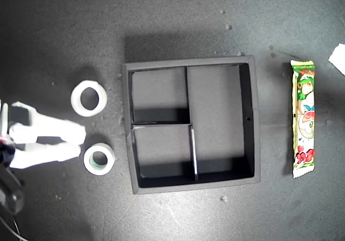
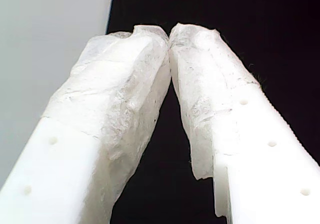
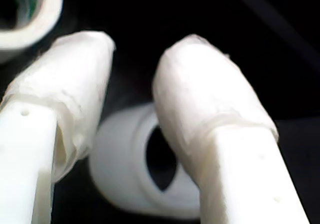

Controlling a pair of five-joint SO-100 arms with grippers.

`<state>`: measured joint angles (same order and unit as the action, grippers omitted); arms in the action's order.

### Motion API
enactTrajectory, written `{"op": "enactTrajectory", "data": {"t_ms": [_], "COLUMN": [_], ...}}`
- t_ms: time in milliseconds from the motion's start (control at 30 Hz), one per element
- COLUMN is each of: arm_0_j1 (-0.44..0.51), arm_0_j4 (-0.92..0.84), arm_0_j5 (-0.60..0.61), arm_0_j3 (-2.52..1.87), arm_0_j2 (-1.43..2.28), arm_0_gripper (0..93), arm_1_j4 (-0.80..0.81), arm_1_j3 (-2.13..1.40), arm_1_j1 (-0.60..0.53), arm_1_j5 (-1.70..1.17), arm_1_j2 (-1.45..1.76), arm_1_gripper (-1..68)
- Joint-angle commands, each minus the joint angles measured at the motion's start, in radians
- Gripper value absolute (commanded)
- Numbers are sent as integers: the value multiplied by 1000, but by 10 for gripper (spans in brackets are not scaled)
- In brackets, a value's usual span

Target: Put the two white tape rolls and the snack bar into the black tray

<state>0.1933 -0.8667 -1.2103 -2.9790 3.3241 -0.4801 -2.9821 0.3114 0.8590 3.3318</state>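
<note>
Two white tape rolls, one snack bar point(image 1: 303, 119) and one black tray point(image 1: 256, 122) with three compartments are counted on the table point(image 1: 54, 25). The second end effector point(image 1: 80, 143) is seen spread, nothing pinched, its tips between the rolls: the wider roll point(image 1: 89, 98) is near one fingertip, the smaller roll point(image 1: 98, 159) just beside the other. The snack bar lies well apart, past the tray at the exterior view's right. The first end effector point(image 2: 170, 33) is shown with tips pressed together, empty.
</note>
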Motion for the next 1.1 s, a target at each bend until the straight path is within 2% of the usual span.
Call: {"op": "enactTrajectory", "data": {"t_ms": [0,133,300,367,467,733,1067], "arm_0_j1": [-52,-100,-109,-107,-106,-114,-100], "arm_0_j4": [-87,-98,-103,-110,-110,-63,5], "arm_0_j5": [28,61,95,97,94,100,115], "arm_0_j3": [135,296,494,545,568,543,586], "arm_0_j2": [-107,-391,-732,-830,-914,-957,-1094], "arm_0_gripper": [115,155,159,159,159,157,154], "arm_1_j4": [-98,-221,-627,-765,-884,-928,-931], "arm_1_j3": [204,560,1255,1442,1572,1571,1497], "arm_1_j1": [-29,-91,-195,-224,-258,-331,-334], "arm_1_j5": [-72,-183,-325,-365,-403,-408,-334], "arm_1_j2": [-60,-491,-1203,-1387,-1549,-1624,-1624], "arm_1_gripper": [-4,-4,6,34,47,58,52]}}
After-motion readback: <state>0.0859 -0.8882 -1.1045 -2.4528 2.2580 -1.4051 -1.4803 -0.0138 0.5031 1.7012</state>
